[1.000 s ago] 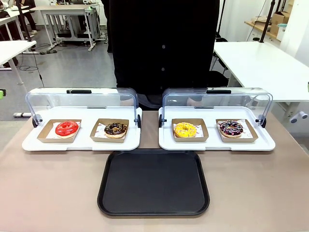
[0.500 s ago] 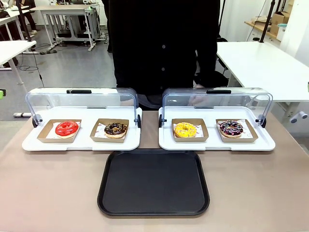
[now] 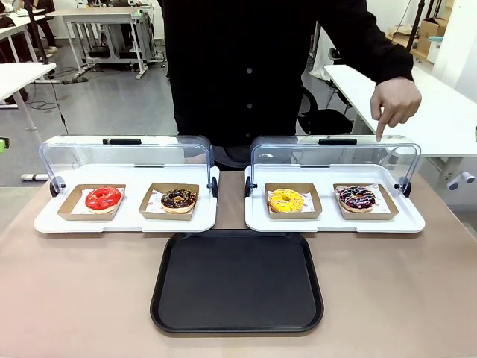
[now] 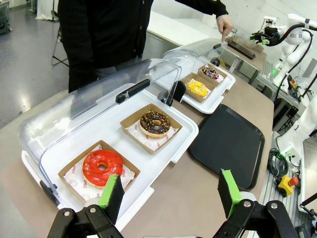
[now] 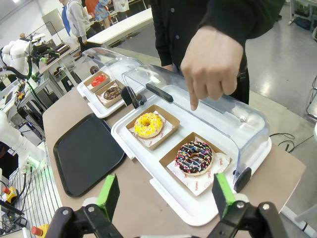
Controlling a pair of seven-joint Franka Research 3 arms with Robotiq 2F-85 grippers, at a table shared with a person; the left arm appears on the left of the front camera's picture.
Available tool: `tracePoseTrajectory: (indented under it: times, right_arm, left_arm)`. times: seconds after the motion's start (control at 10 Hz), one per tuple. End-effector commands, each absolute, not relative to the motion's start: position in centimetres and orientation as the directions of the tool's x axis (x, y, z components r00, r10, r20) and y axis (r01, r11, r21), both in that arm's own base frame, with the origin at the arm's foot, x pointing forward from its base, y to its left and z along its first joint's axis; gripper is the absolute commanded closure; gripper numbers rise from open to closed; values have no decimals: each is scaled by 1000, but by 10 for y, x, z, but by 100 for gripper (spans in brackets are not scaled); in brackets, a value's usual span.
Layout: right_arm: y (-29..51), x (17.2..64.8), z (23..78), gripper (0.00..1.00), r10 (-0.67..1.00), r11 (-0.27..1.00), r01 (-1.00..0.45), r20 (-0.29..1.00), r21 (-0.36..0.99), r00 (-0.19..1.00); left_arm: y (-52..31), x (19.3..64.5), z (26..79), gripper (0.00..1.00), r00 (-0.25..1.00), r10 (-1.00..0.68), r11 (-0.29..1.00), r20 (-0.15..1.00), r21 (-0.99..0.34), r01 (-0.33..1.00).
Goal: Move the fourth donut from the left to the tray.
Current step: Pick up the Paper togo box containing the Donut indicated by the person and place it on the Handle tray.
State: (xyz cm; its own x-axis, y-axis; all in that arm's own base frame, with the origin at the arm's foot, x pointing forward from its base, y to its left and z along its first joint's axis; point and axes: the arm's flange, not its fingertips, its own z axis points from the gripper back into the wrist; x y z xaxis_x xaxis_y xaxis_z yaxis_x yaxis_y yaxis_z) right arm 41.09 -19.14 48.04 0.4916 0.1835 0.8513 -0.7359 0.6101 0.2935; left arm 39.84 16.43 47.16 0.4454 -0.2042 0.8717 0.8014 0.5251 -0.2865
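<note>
The fourth donut point(image 3: 357, 198) point(image 5: 193, 157) point(image 4: 211, 73), chocolate-glazed with pink and white drizzle and sprinkles, rests in its brown cardboard holder at the right end of the right white display tray point(image 3: 334, 224). A person's hand point(image 3: 395, 104) point(image 5: 212, 69) points a finger down above it. The black tray point(image 3: 237, 280) point(image 5: 86, 153) point(image 4: 230, 144) lies bare in front of the display trays. My left gripper point(image 4: 171, 191) is open, high up to the left of the red donut. My right gripper point(image 5: 166, 193) is open, high up to the right of the right display tray.
A yellow donut point(image 3: 287, 200) sits left of the fourth donut. The left display tray point(image 3: 127, 220) holds a red donut point(image 3: 103, 198) and a chocolate donut point(image 3: 179, 198). Both clear lids point(image 3: 335, 156) are raised at the back. The person stands at the far edge.
The person's arm has swung up and out from their body; the hand now points down over the right end of the right display tray. Donuts and tray have not moved.
</note>
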Motion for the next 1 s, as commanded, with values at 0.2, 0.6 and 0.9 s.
tracePoseTrajectory:
  times: [0.2,0.6,0.9]
  right_arm:
    - [-192,414,481,0,175,601,-749,869,278,463]
    - [-192,414,481,0,175,601,-749,869,278,463]
    - [-192,414,481,0,175,601,-749,869,278,463]
  left_arm:
    - [164,401,473,0,426,-188,516,885,-280,810]
    - [164,401,473,0,426,-188,516,885,-280,810]
    - [164,401,473,0,426,-188,516,885,-280,810]
